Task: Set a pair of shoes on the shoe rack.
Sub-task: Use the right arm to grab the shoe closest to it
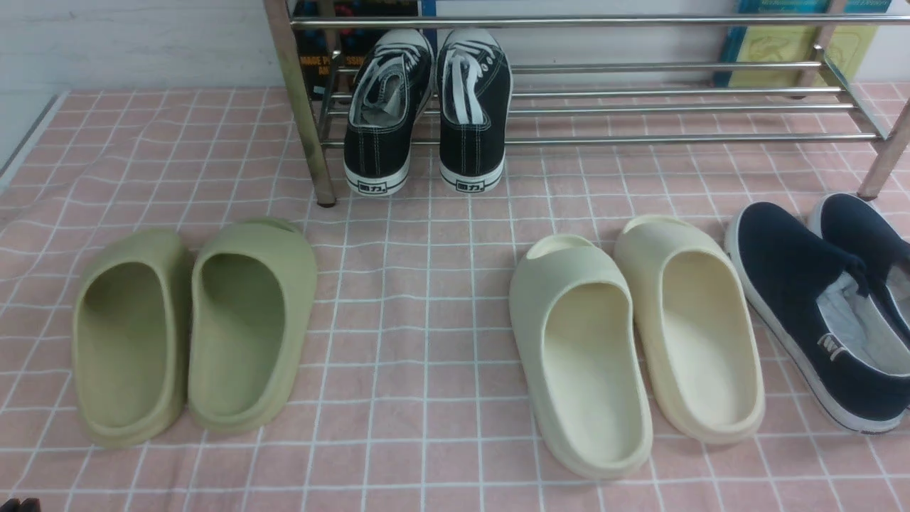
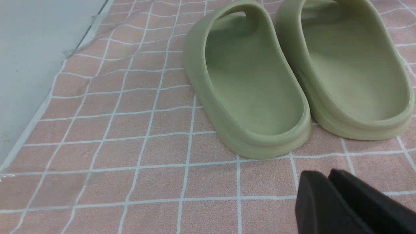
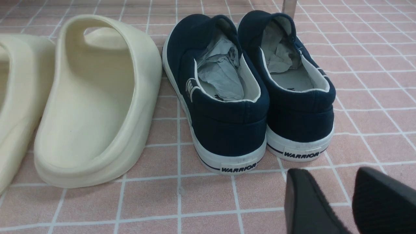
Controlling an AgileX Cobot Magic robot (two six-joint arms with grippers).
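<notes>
The two navy slip-on shoes [image 1: 817, 306] with white soles stand side by side on the pink checked cloth at the far right, in front of the steel shoe rack [image 1: 640, 107]. In the right wrist view their heels [image 3: 253, 97] face me. My right gripper [image 3: 331, 177] is open and empty, a short way behind the heels, touching nothing. My left gripper [image 2: 325, 175] is shut and empty, low over the cloth behind the green slides [image 2: 292, 81]. Only my left gripper's fingertips show in the front view, at the bottom left corner.
Black lace-up sneakers [image 1: 426, 107] sit on the rack's left part. Green slides [image 1: 192, 334] lie at the left, cream slides [image 1: 633, 341] right of centre, next to the navy shoes. The rack's right leg [image 1: 885, 153] stands just behind the navy shoes. The cloth's edge [image 2: 42, 107] runs along the left.
</notes>
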